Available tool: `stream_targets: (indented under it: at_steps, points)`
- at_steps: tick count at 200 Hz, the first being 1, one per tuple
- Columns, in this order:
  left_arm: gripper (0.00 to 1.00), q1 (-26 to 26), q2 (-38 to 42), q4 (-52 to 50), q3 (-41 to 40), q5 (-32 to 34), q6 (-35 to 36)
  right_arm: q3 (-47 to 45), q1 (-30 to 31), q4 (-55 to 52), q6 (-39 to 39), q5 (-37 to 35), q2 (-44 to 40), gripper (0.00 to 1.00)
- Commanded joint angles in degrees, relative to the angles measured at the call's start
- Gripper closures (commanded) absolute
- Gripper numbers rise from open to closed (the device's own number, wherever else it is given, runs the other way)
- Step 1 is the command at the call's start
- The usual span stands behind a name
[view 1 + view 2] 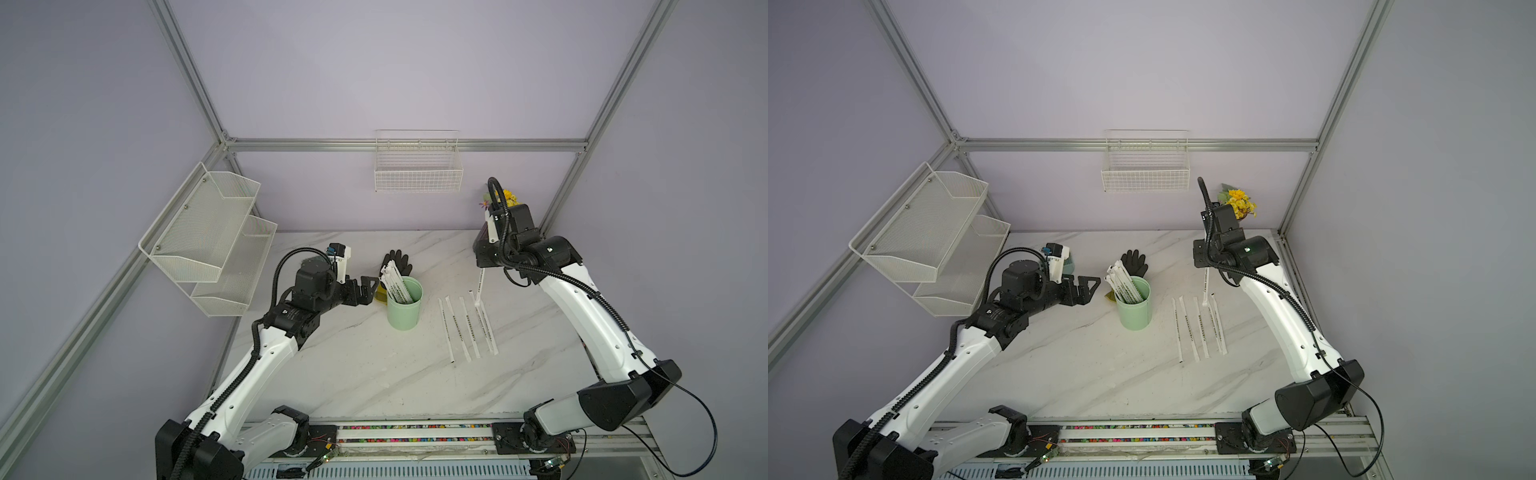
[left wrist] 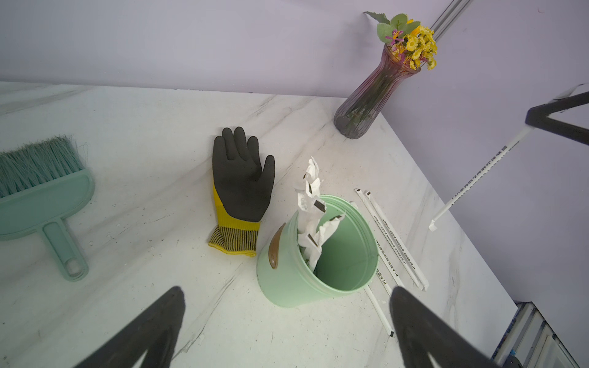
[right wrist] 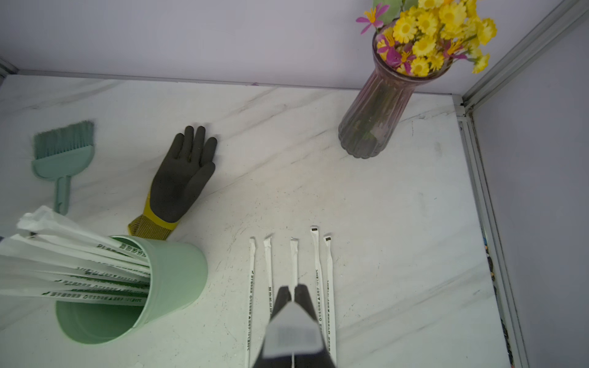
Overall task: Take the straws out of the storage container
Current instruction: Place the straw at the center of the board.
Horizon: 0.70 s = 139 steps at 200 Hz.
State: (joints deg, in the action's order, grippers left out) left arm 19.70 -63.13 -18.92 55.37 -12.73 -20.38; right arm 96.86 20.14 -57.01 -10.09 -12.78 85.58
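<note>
Straws stand bunched in the storage container, a pale green cup upright near the middle of the desk. They lean toward its far rim on the left arm's side, their crumpled white tops well above the rim. On the right arm's side of the storage container, apart from it, five loose straws lie flat on the desk in a roughly parallel row, the two farthest from the cup nearly touching. The right hand hovers over that row, its fingers pinched closed on a single straw that hangs almost upright. The lower end of this straw is down by the far ends of the row; whether it touches the desk I cannot tell. The left hand is on the opposite side of the storage container, just beside the cup but not touching it, fingers spread wide and holding nothing. Behind the storage container, close to its far side, a black and yellow glove lies flat with its fingers pointing away from the cup. Farther off on the left arm's side lies a green brush. Well beyond the cup, toward the far corner on the right arm's side, stands a ribbed vase of yellow flowers.
</note>
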Motion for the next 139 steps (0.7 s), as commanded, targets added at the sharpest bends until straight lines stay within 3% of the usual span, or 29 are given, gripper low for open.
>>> stream_targets:
  at_steps: [1,72,139]
  points:
    - [0.01,0.2,0.2,2.0,0.0,-0.6,0.3,-1.2,-1.4,-1.8,1.4,-2.4,1.6,0.98]
    - [0.01,0.2,-0.4,2.1,-0.1,-0.8,0.3,-1.0,-4.9,-8.1,2.0,-6.6,9.2,0.98]
    - [0.01,0.2,-0.6,2.2,-0.4,-1.0,0.3,0.7,-8.0,-12.1,0.9,-5.1,16.7,0.98]
